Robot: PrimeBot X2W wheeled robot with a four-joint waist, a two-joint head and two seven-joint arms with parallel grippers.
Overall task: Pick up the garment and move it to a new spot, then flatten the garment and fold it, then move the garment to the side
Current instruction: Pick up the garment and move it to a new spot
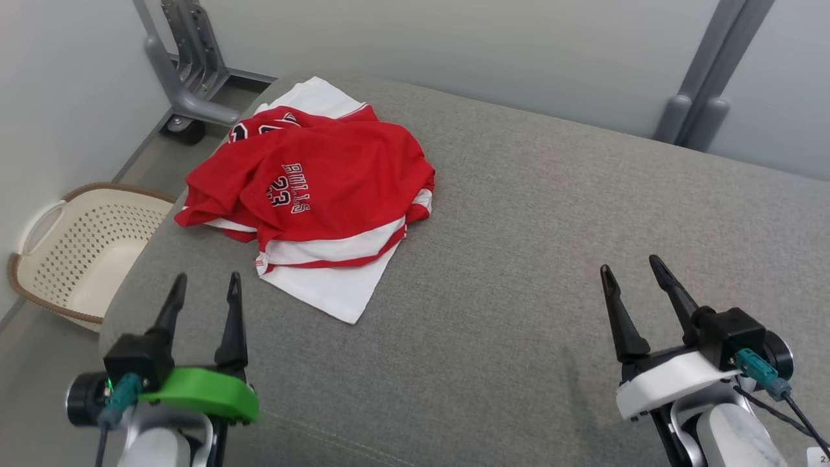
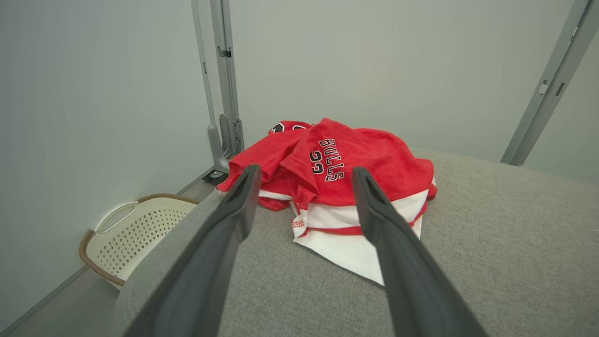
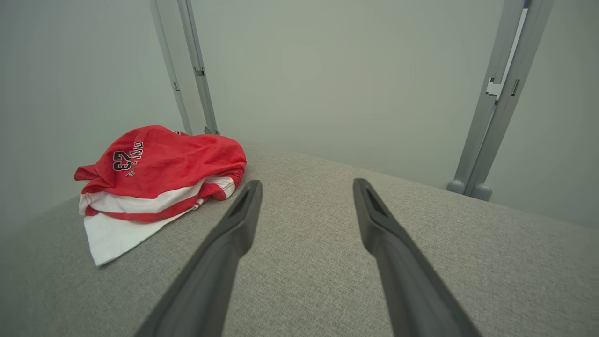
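bench [image 1: 532,259]: grey padded top | garment [image 1: 324,188]: red-and-white jersey heaped at far left, white corner trailing near | basket [image 1: 84,259]: on floor to the left | left gripper [image 1: 207,277]: jaws apart, empty, near the corner; best to pinch bunched layers and lift clear before carrying | right gripper [image 1: 629,264]: jaws apart, empty, near right

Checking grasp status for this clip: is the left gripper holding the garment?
No, the left gripper is open and apart from the garment, which lies crumpled on the grey cushion.
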